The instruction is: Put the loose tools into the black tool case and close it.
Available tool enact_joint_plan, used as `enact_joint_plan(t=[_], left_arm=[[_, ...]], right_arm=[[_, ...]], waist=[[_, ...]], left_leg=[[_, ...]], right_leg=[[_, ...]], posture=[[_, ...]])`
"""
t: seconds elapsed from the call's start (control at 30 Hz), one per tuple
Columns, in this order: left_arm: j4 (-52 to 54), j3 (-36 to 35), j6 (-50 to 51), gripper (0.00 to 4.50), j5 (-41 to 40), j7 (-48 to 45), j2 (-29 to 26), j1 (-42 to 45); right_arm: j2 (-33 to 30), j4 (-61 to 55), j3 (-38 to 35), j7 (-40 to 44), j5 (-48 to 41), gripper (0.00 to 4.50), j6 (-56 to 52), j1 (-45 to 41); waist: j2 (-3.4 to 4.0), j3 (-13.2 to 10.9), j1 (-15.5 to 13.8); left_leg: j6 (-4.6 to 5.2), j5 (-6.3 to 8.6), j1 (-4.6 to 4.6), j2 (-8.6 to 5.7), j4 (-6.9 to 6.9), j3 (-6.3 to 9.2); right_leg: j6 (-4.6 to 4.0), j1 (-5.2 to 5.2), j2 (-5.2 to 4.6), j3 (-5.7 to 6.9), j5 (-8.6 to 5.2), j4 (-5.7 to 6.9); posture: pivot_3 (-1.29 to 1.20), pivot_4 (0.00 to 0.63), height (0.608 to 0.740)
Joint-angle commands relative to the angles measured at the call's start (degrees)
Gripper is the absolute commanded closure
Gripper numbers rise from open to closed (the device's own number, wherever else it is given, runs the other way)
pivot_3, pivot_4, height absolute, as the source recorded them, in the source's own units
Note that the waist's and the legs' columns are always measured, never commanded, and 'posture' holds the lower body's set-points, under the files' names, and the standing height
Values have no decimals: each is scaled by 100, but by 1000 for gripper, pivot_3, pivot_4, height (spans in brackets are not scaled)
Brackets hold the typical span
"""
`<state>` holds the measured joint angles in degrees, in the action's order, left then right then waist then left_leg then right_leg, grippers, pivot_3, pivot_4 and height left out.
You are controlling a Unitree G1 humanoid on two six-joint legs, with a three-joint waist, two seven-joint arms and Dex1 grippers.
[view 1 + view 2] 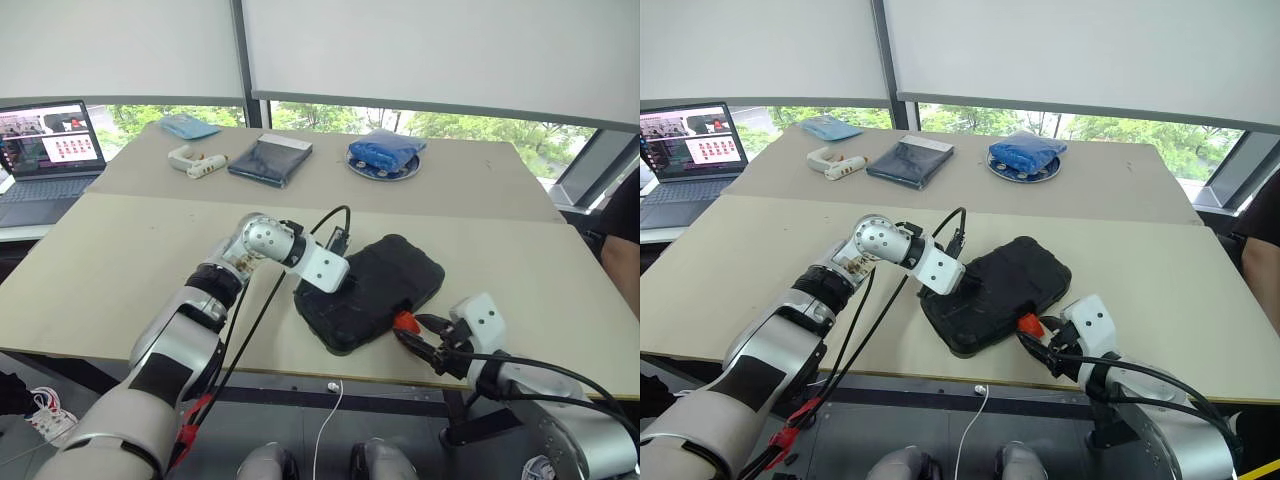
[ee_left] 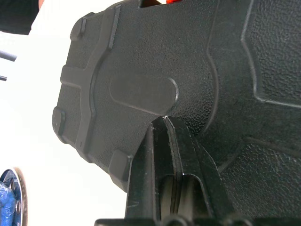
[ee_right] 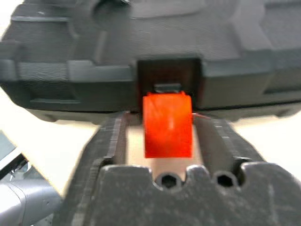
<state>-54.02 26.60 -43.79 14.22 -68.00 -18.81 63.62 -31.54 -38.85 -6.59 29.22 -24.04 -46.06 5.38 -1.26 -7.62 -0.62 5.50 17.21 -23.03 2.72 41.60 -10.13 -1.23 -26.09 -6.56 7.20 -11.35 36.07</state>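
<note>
The black tool case (image 1: 390,280) lies closed on the tan table, close to its front edge. My left gripper (image 1: 342,288) is shut, and its fingertips (image 2: 164,121) press down on the textured lid (image 2: 141,89). At the case's near side my right gripper (image 1: 418,338) stands open. Its two fingers (image 3: 113,139) flank the orange latch (image 3: 168,123), which hangs down from its notch, with a gap on each side. The loose tools are out of view.
On the far table lie a dark flat pouch (image 1: 270,158), a blue cloth on a round plate (image 1: 385,152), a white handled item (image 1: 195,160) and a light blue item (image 1: 188,125). A laptop (image 1: 45,150) stands far left. A person's arm (image 1: 625,240) shows at the right edge.
</note>
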Motion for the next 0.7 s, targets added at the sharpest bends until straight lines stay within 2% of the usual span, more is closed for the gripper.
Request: enact_joint_plan(t=[0.03,0.27,0.43,0.7], left_arm=[[-369,401,67,4500,497,-111,-37,-222],[-313,412,73,4500,485,-113,34,-250],[-318,409,84,4500,484,-100,86,-224],[-396,247,426,4500,190,-353,270,-248]], right_arm=[[-190,-176,-403,139,-249,2074,-19,96],[-464,-27,-213,307,-96,4414,204,404],[-496,275,187,251,243,4468,340,299],[-352,923,659,143,575,4468,477,-503]], waist=[[0,0,-1],[0,0,-4],[0,0,-10],[0,-1,-17]], left_leg=[[0,0,0,-1,0,0],[2,1,0,-1,0,1],[3,2,1,-1,0,3],[7,4,-5,-5,1,8]], right_leg=[[1,0,0,0,0,0],[1,2,-1,-1,1,-3],[2,1,-3,0,0,-5],[4,-3,-7,2,2,-12]], posture=[[0,150,718],[0,150,718],[0,150,718],[0,150,718]])
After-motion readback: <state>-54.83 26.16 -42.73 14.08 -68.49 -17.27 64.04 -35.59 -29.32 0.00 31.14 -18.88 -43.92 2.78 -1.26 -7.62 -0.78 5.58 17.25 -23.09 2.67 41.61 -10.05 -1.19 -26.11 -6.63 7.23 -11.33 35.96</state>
